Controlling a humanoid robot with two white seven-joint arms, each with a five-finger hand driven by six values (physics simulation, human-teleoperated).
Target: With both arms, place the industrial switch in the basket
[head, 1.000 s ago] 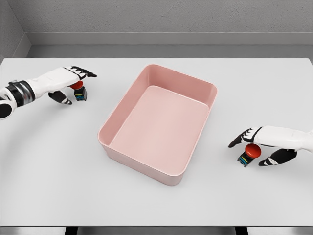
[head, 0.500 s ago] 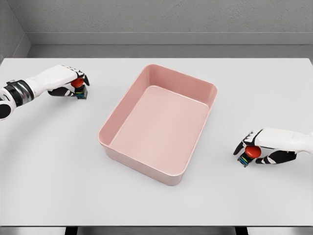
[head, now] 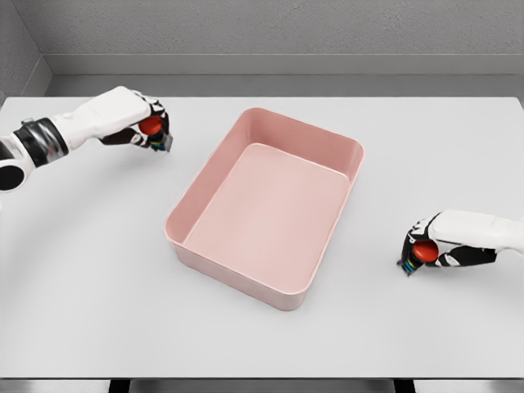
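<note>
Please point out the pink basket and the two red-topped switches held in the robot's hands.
pink basket [head: 335, 135]: head view, on its far rim.
left switch [head: 151, 124]: head view, on its red top, in the left hand.
right switch [head: 422, 251]: head view, on its red top, in the right hand.

bright, even, diffuse light from above, clean simulator render. sharp all over, no blur, no noise, no edge distortion. white desk [head: 262, 344] evenly lit, no glare. only soft faint shadows under the pink basket [head: 246, 282] rim and beneath each robot hand. grey back wall slightly darker.
</note>
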